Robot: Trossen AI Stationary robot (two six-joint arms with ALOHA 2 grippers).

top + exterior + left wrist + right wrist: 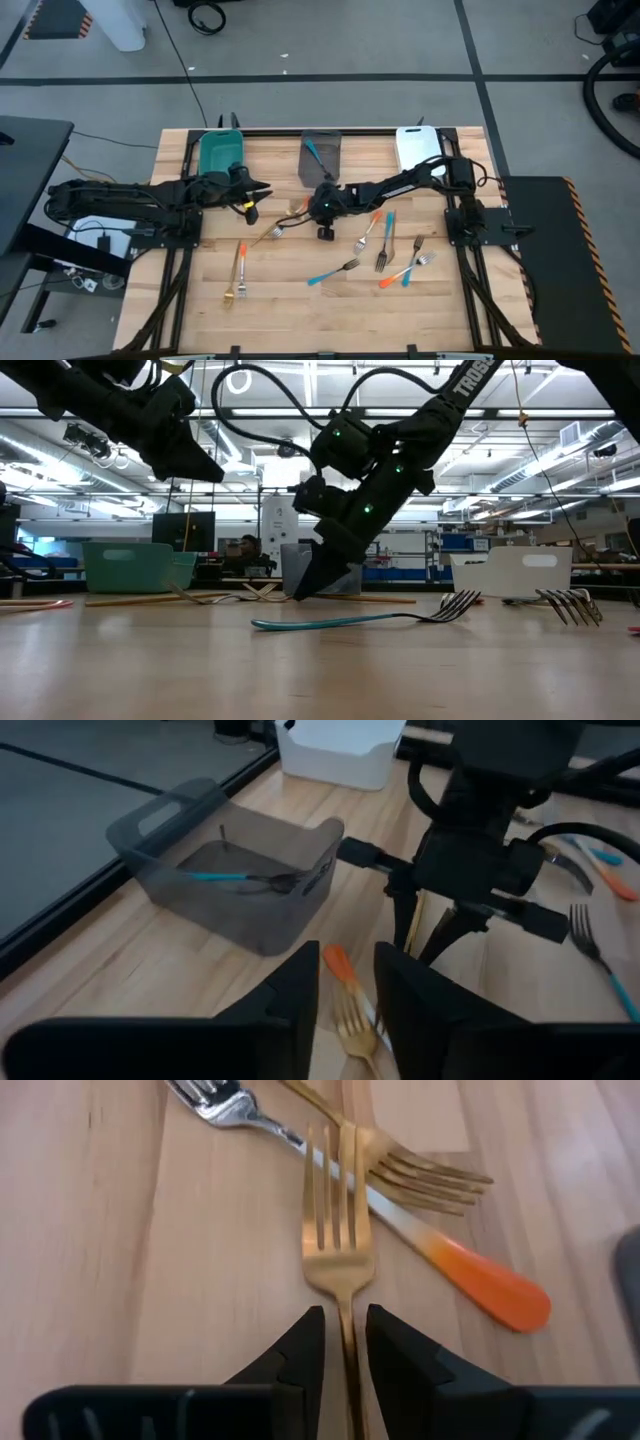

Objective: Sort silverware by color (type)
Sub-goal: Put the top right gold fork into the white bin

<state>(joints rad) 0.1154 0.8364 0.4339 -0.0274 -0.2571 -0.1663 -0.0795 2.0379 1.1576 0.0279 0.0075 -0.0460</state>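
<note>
Three forks lie crossed at table centre: a slim all-gold metal fork point(338, 1230), a silver-tined fork with white-to-orange handle point(420, 1230), another gold fork point(420, 1170) beneath. Right gripper point(345, 1342) is down over them, narrow jaws straddling the gold fork's handle, seemingly pinching it. Step looks like picking that fork; next it must lift clear of the orange one, then go to a bin. Left gripper point(346, 992) hovers close by, jaws slightly apart, holding nothing. Grey translucent plastic bin point(250, 910) holds one blue-handled fork point(225, 876). Arm lettering "TROSS" partly readable in low view.
</note>
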